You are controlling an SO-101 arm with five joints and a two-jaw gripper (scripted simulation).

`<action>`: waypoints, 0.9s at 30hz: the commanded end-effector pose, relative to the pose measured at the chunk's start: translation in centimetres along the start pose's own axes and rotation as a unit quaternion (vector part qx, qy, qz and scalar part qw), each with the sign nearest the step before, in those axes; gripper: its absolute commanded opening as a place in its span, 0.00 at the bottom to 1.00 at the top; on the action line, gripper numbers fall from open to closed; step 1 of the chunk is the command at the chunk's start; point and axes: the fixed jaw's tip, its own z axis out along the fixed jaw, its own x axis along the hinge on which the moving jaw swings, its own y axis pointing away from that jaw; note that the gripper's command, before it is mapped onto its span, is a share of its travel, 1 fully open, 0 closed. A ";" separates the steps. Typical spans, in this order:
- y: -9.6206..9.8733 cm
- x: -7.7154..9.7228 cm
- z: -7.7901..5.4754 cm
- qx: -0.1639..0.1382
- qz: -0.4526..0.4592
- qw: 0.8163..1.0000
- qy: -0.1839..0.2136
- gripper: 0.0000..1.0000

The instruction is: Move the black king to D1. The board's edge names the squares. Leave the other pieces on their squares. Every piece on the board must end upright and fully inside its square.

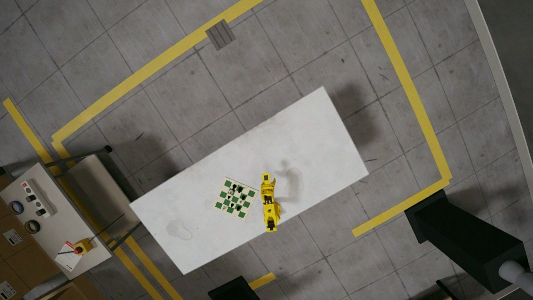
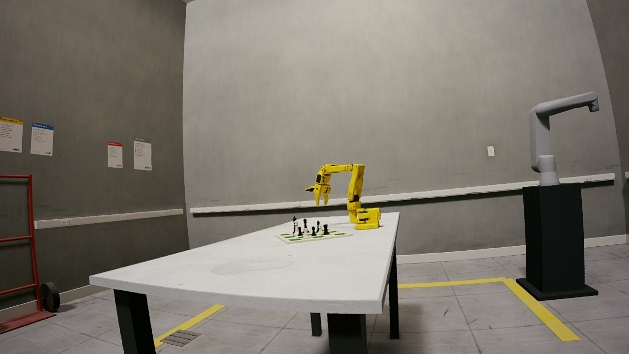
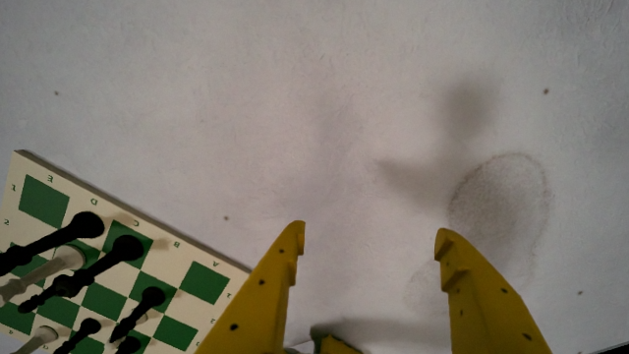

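Room: grey tiled floor with yellow tape lines (image 2: 534, 306), grey walls with posted sheets (image 2: 142, 153), a red hand truck (image 2: 29, 206) at the left, a grey arm on a black pedestal (image 2: 555, 237) at the right.
Surface: long white surface (image 2: 272, 277) on dark legs, with faint ring stains; it carries the chessboard and the yellow arm.
Chessboard: small green-and-cream chessboard (image 1: 246, 214) lying near the middle of the surface, with letters and numbers along its edge; black and white pieces stand on it, all upright in the exterior view.
Black king: two tall black pieces stand side by side at the board edge lettered D and C; the black king (image 3: 54, 238) looks to be the one on the D square of that edge row, though which of the two is the king is hard to tell.
Arm: yellow arm (image 2: 355, 185) seated on its base (image 2: 373, 216) about midway along one long edge of the surface, just beside the board, elbow raised.
Claw: the claw (image 3: 369, 246) hangs high over bare surface off the board's side, parted and grasping nothing; its shadow falls on a ring stain (image 3: 496, 202).
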 end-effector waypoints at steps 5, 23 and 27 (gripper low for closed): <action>-5.3 0.7 -1.0 0.042 0.107 0.993 0.013 0.36; -9.0 2.6 -1.9 0.070 0.199 0.977 0.033 0.40; -9.0 2.6 -1.9 0.070 0.199 0.977 0.033 0.40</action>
